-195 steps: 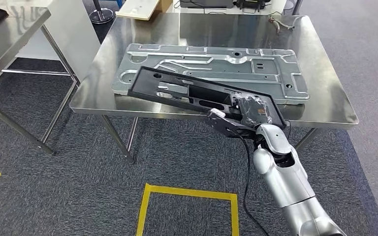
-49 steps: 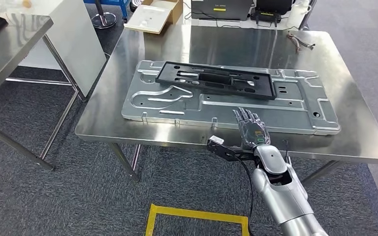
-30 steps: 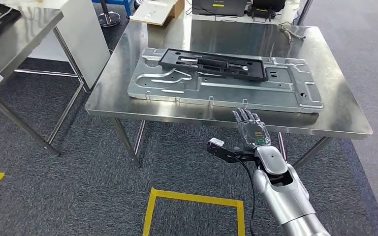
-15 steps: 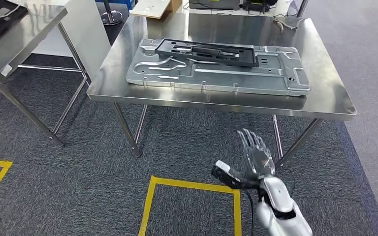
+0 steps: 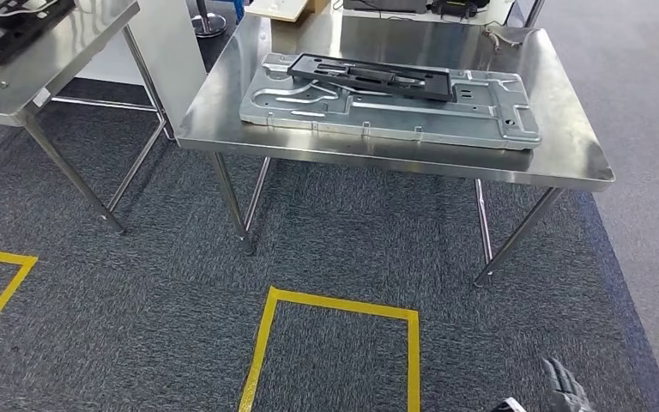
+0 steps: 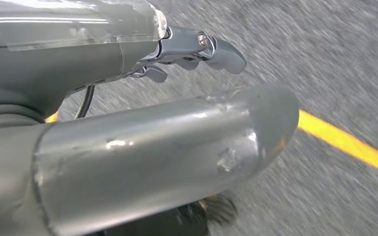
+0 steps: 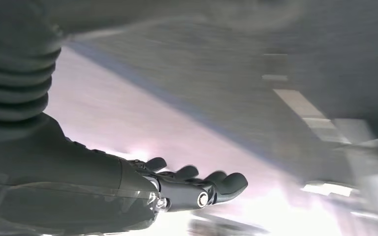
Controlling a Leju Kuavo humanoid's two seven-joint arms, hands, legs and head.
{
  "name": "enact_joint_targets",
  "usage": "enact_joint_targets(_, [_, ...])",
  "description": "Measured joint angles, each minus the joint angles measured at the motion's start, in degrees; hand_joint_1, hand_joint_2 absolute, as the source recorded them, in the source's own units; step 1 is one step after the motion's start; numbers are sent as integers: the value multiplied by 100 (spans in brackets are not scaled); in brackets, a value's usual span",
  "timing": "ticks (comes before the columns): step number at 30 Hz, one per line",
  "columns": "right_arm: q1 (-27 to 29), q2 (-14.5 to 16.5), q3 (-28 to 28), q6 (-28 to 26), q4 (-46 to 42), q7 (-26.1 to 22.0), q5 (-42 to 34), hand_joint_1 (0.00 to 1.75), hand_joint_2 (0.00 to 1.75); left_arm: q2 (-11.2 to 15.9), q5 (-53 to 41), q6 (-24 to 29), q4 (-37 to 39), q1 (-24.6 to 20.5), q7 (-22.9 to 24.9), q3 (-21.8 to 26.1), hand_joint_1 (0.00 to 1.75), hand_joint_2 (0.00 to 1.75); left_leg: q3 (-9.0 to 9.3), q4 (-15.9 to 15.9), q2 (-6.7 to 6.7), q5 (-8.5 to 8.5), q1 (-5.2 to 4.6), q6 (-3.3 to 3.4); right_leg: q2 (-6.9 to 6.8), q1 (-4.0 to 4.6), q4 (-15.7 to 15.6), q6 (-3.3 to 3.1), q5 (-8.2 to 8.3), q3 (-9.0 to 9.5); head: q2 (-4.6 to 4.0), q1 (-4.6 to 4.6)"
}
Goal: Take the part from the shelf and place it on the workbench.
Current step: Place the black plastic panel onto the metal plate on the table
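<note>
We see the long black plastic frame part (image 5: 369,74), a flat rectangular panel with several cut-out slots, lying flat on top of the large silver stamped metal plate (image 5: 390,105). It runs along the plate's far long edge, slightly askew, one end near the plate's far left corner. The plate lies flat on the stainless steel workbench (image 5: 566,150), filling much of its top, closer to the left edge than the right. Nothing holds the part.
</note>
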Motion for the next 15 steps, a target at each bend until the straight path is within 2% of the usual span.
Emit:
enact_joint_targets(1, [-70,11,-407,-56,367,66,99,0,0,-24,21,18,0,10,-8,19,0,0,-78,-20,9,91,10,43,45,-13,180,23,-267,-52,0,1])
enact_joint_targets(3, [-220,40,-1096,-130,1116,316,270,0,0,-45,58,35,0,11,-21,50,0,0,-274,-11,16,248,-5,86,93,-42,787,60,-886,-167,0,0])
enact_joint_targets(4, [-310,58,-1398,-131,1491,469,326,0,0,-56,75,38,0,9,-25,72,0,0,-380,3,19,325,-13,83,97,-57,1098,80,-1032,-192,0,1])
enact_joint_targets(5, [-409,83,-1667,-90,1862,636,355,0,0,-66,86,38,0,8,-25,92,0,0,-494,23,24,400,-18,68,97,-72,1311,98,-1016,-165,0,1])
enact_joint_targets(6, [-505,115,-1925,-8,2206,808,352,0,0,-75,93,39,0,6,-26,109,0,0,-610,52,32,470,-18,50,97,-89,1375,112,-867,-68,0,0])
enact_joint_targets(7, [-592,158,-2163,106,2515,988,325,0,0,-86,95,41,0,3,-26,120,0,0,-727,88,39,535,-15,27,97,-106,1265,121,-671,115,0,1])
enact_joint_targets(8, [-673,216,-2398,240,2801,1187,278,0,0,-94,96,44,0,-5,-26,123,0,0,-833,132,43,595,-12,-3,99,-124,981,124,-545,393,0,0])
enact_joint_targets(9, [-751,288,-2624,369,3052,1405,219,0,0,-102,98,48,0,-12,-28,126,0,0,-925,179,44,644,-13,-38,107,-128,556,120,-546,730,0,0])
enact_joint_targets(10, [-830,377,-2842,485,3274,1642,157,0,0,-110,99,51,0,-20,-31,128,0,0,-994,220,49,696,-16,-79,119,-121,145,93,-636,1018,0,0])
enact_joint_targets(11, [-902,479,-3043,580,3462,1870,99,0,0,-116,102,54,0,-29,-34,131,0,0,-1039,243,56,754,-17,-122,132,-102,-169,56,-739,1213,0,-1])
enact_joint_targets(12, [-961,589,-3222,656,3611,2086,55,0,0,-121,105,55,0,-34,-37,134,0,0,-1069,239,60,807,-18,-164,140,-72,-348,6,-806,1292,0,-1])
enact_joint_targets(14, [-1028,799,-3507,760,3841,2439,15,0,0,-122,111,58,0,-39,-43,140,0,0,-1116,235,51,858,10,-243,106,-55,-374,-118,-750,1219,0,-1])
enact_joint_targets(15, [-1050,884,-3626,805,3934,2583,14,0,0,-122,113,63,0,-32,-48,144,0,0,-1163,320,40,731,24,-279,73,-53,-376,-181,-702,1173,0,0])
